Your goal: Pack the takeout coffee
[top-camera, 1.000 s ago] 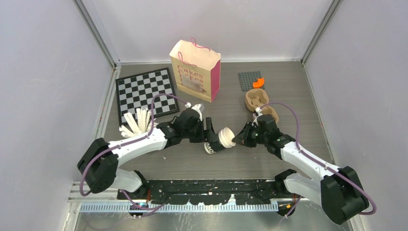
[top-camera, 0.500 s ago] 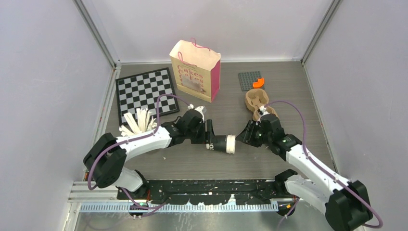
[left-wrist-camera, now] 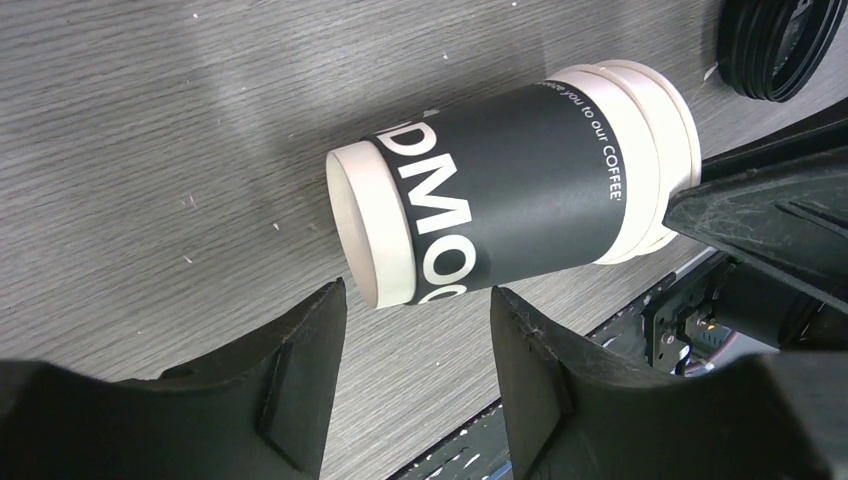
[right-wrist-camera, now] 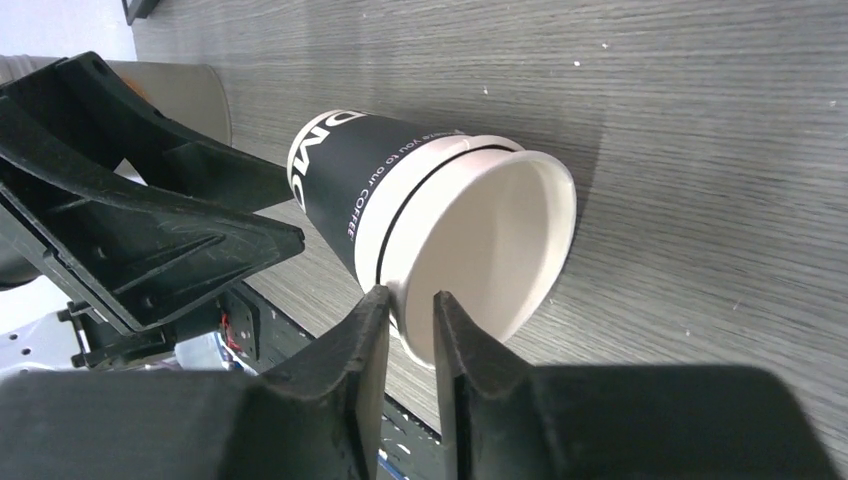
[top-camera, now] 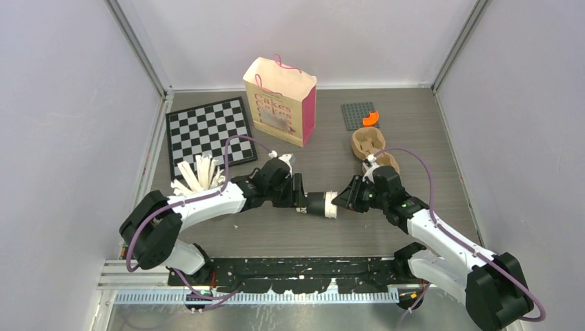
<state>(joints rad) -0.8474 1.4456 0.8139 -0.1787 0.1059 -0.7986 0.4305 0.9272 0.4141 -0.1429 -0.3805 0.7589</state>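
Note:
Two nested paper coffee cups point(top-camera: 319, 205), with a black sleeve and white rims, lie on their side on the table between my grippers, mouth toward the right arm. My right gripper point(top-camera: 338, 201) is closing on the rim: in the right wrist view point(right-wrist-camera: 403, 297) one finger is inside the white mouth and one outside the cups point(right-wrist-camera: 400, 190). My left gripper point(top-camera: 301, 200) is open, its fingertips point(left-wrist-camera: 335, 295) flanking the cups' base without touching the cups point(left-wrist-camera: 520, 180). Black round lids point(left-wrist-camera: 778, 45) lie on the table beyond the cups.
A brown cardboard cup carrier point(top-camera: 372, 148) sits behind the right arm. A paper bag point(top-camera: 279, 100) stands at the back centre, beside a chessboard point(top-camera: 207, 131). A grey cup of white sticks point(top-camera: 196, 178) is by the left arm. A grey plate point(top-camera: 355, 116) with an orange piece lies far right.
The cups went from tilted, mouth up, to lying flat on their side. My right gripper moved in and is closing on the rim. My left gripper now stands open at the base.

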